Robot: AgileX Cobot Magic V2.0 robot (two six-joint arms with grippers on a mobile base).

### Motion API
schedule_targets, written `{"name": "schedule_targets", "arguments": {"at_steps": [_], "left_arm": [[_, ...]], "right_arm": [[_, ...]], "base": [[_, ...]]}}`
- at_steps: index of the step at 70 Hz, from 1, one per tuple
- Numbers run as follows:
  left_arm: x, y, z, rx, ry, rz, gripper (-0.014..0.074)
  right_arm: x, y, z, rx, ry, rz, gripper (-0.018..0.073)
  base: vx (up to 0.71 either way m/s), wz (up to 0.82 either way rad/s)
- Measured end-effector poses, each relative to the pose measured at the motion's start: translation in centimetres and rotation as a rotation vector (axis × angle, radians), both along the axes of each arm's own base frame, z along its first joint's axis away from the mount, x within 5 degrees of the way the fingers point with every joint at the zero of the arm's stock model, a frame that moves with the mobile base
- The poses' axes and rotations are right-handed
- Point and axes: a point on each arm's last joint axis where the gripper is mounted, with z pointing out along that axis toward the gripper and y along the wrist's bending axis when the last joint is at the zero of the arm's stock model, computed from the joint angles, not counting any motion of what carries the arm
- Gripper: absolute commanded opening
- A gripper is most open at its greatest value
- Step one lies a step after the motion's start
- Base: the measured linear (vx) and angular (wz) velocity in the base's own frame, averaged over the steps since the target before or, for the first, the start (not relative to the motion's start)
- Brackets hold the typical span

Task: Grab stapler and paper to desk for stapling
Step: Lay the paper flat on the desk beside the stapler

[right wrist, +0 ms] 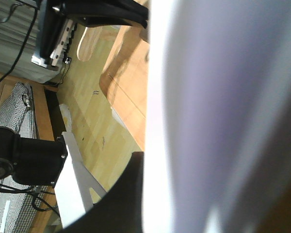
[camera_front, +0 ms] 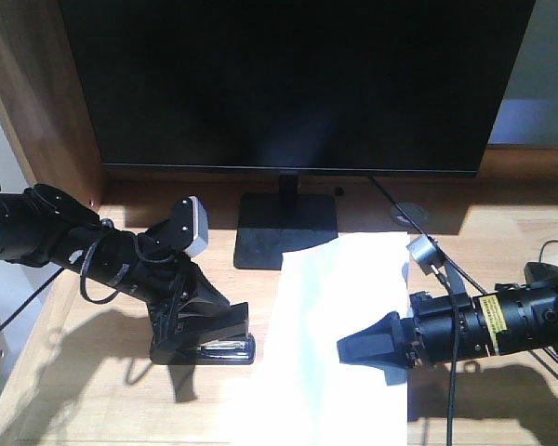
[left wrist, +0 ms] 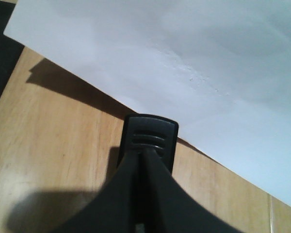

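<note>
Table (camera_front: 502,242): light wood, visible grain, satin rather than glossy. Paper (camera_front: 339,325): plain white, matt, smooth. In the left wrist view I see faint dimples and a soft wave in it. Stapler (camera_front: 219,342): black plastic with a dull sheen and moulded ribs on the end facing the left wrist camera. A bright silver metal strip shows low along its side. Left tool (camera_front: 191,321) and right tool (camera_front: 372,348): black matt plastic fingers, smooth as far as I can tell. Monitor (camera_front: 298,84): black matt screen. Its stand base (camera_front: 284,237) is flat black, matt. Side panel (camera_front: 37,84) at left: darker wood, smooth, slight sheen.
</note>
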Motion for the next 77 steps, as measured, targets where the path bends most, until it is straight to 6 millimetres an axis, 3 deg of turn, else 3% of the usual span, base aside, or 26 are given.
{"name": "schedule_targets", "arguments": {"at_steps": [16,39,57,77], "left_arm": [[0.0,0.0,0.0,0.000,0.000,0.000,-0.0006],[0.0,0.0,0.0,-0.001,0.001,0.000,-0.0006],[0.0,0.0,0.0,-0.001,0.001,0.000,-0.0006],[0.0,0.0,0.0,-0.001,0.001,0.000,-0.0006]], "right_arm": [[0.8,0.5,0.5,0.013,-0.054,0.001,-0.0003],[0.7,4.1,1.4,0.032,-0.090,0.108,-0.0003],[1.8,3.6,0.2,-0.094,-0.067,-0.027,-0.0003],[2.2,3.5,-2.2,-0.131,0.013,-0.065,-0.0003]], "base": [[0.00,0.00],[0.00,0.00],[0.00,0.00],[0.00,0.00]]}}
